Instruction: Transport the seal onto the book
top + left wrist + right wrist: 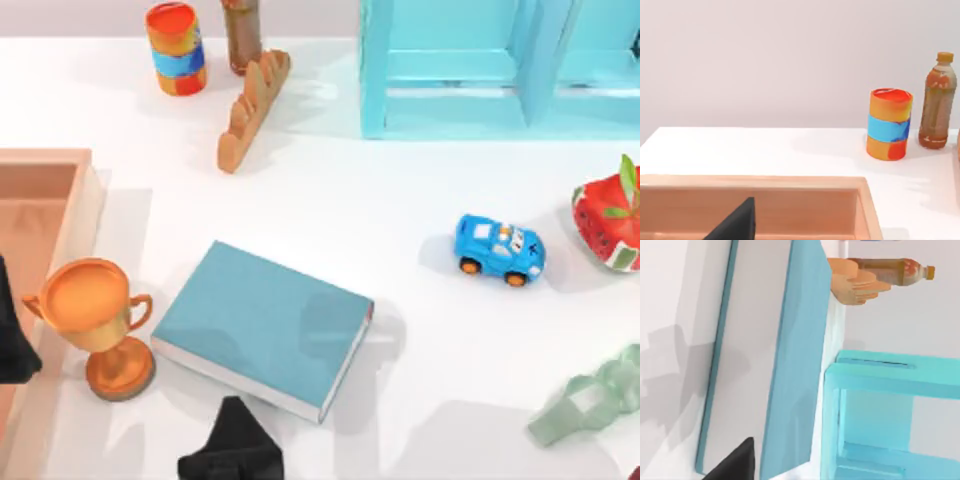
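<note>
Just ahead of the right hand (232, 425) lies the book (265, 325). Whether either hand is apart or clamped, I cannot tell. Best to centre over the seal, then descend straight. The left hand (12, 340) sits parked beside the tray (40, 160).

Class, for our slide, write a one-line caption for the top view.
A teal book lies on a white table between an orange trophy and a blue toy car.
</note>
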